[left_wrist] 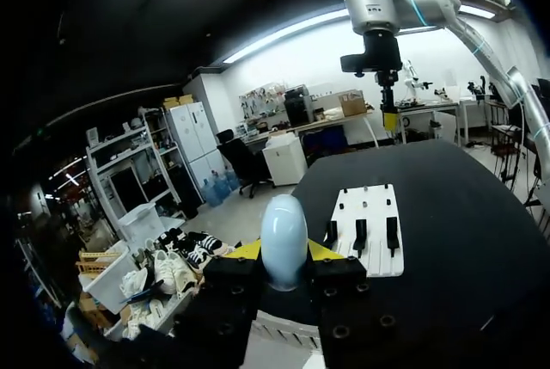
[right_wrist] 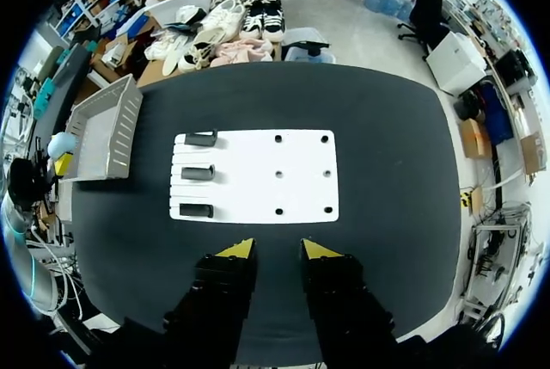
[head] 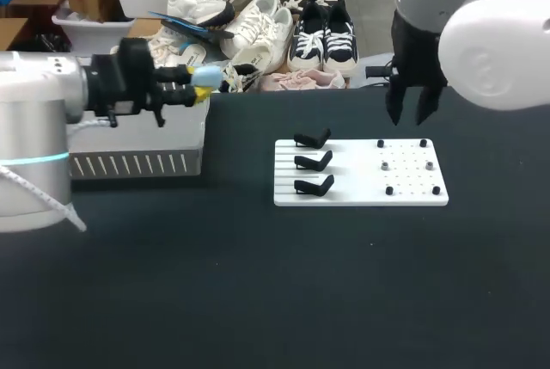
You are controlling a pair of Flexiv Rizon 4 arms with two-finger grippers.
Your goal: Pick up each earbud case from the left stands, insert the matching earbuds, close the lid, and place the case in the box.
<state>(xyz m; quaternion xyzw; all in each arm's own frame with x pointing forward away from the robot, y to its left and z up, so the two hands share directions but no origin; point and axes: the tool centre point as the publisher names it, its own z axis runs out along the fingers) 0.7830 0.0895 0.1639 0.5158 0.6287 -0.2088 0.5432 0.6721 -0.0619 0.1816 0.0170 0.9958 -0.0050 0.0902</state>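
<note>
Closest in, left gripper (left_wrist: 284, 255) clamped on the pale blue, egg-shaped plastic earbud case (left_wrist: 284, 236), long axis running out along the fingers, lid apparently closed. Beneath it, or very nearly so, the grey plastic box with slotted walls (head: 137, 162): probably a straight descent, then release. Farther out, white board (head: 361, 193) carrying three bare black stands (head: 314, 162). Farthest, right gripper (right_wrist: 278, 250), fingers apart, holding nothing, well apart from the box.

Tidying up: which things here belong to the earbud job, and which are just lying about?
Job: blue earbud case, held by left pincer; box; black stands; white board.
Not in use: small pegs on board; open right pincer.
</note>
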